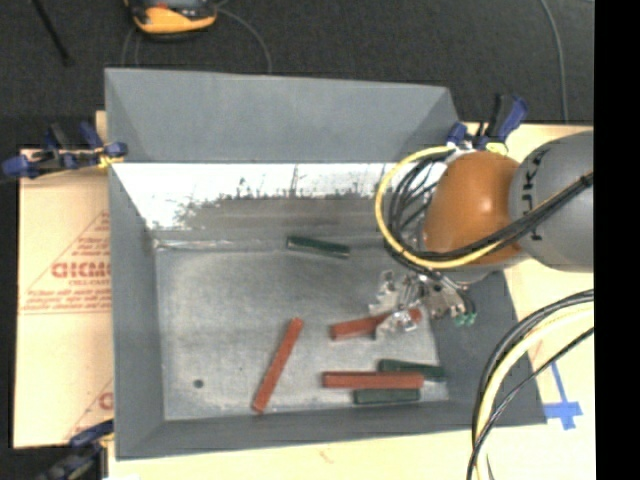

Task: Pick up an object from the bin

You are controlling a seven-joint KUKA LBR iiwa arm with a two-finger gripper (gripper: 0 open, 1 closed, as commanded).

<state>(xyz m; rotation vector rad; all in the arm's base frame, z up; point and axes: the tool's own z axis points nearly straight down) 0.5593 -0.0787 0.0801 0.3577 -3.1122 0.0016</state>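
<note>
My gripper (398, 308) hangs low over the right part of the bin floor, under the orange wrist cover. A short red-brown stick (353, 329) lies flat just to its left, and the stick's right end reaches the gripper's metal tip. Whether that end is gripped is unclear from this angle. Below the gripper, a longer red-brown stick (358, 378) lies level, and a dark green stick (411, 370) rests at its right end. Another dark green stick (386, 397) lies just beneath them, close to the front wall.
A long red-brown stick (277, 364) lies diagonally in the middle-left of the bin floor. A dark green stick (318, 246) lies near the back wall. The arm and its cables cover the bin's right wall.
</note>
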